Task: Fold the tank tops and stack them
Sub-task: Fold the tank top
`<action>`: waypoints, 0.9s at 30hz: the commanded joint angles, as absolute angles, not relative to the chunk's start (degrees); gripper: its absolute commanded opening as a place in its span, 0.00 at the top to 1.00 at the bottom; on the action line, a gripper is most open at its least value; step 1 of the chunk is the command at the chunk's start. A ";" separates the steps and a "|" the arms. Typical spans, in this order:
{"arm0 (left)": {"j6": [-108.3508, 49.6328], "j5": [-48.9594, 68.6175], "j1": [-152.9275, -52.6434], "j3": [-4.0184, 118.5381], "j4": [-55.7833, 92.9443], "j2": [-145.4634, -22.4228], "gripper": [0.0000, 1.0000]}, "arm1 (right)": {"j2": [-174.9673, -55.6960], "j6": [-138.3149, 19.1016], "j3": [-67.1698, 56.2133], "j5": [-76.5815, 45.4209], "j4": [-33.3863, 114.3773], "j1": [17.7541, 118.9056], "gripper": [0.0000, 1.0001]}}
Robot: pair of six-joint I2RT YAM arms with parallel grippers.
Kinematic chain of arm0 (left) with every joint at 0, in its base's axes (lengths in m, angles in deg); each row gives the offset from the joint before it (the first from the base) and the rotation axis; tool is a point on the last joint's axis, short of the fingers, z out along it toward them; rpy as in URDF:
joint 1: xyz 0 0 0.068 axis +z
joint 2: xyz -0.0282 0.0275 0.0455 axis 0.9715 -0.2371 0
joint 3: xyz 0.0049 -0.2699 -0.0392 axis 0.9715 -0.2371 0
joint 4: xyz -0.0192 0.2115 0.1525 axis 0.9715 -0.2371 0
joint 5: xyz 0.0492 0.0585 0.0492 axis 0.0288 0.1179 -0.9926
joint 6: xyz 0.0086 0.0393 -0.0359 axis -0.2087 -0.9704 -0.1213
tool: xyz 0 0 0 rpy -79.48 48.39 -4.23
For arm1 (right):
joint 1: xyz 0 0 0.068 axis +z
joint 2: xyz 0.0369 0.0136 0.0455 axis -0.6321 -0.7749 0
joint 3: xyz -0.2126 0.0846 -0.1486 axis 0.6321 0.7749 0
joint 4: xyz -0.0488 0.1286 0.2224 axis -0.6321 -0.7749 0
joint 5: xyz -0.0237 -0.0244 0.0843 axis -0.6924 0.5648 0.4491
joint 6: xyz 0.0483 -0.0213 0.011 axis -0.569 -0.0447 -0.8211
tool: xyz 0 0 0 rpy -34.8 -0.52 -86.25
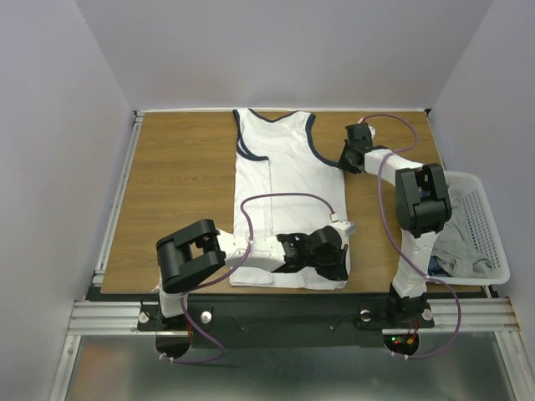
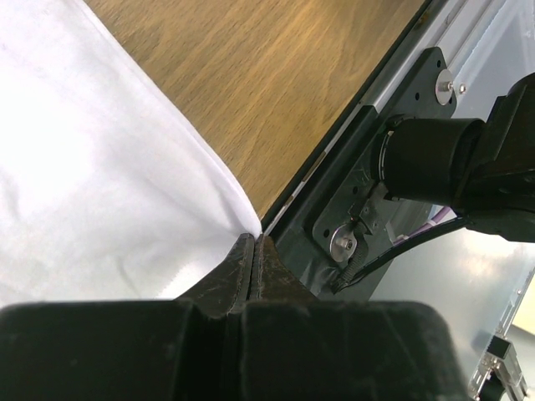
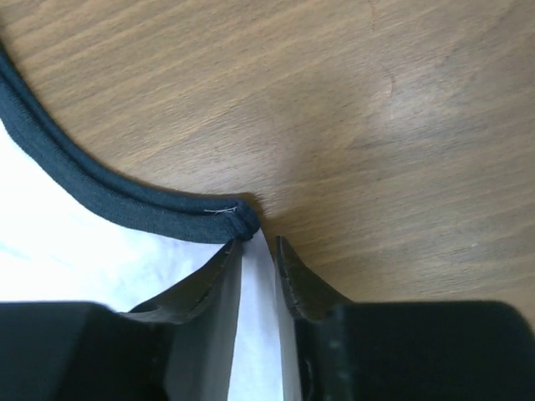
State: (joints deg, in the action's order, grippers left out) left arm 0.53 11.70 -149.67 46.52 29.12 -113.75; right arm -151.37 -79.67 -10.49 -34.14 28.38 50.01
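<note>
The white top [image 1: 284,180] lies flat on the worktop [image 1: 180,180], so I think the first fold is about to start. The left claw [image 2: 255,244] is clenched on the hem corner. The right claw [image 3: 257,251] sits over the side edge under the armhole; I cannot tell if it grips. Next, both should lift that side across. The basket [image 1: 500,269] holds grey cloth [image 1: 458,241].
</note>
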 commanded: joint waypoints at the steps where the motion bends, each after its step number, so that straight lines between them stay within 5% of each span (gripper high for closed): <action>1: 0.90 12.29 -149.59 47.14 31.07 -111.63 1.00 | -151.41 -79.86 -11.40 -33.42 31.51 49.57 0.75; 8: 0.99 11.68 -149.67 46.00 31.85 -110.05 1.00 | -150.97 -80.39 -11.85 -33.85 31.95 49.40 0.97; 27: 6.87 7.28 -148.10 31.15 41.09 -98.46 1.00 | -143.68 -84.43 -11.93 -33.59 31.25 50.71 1.00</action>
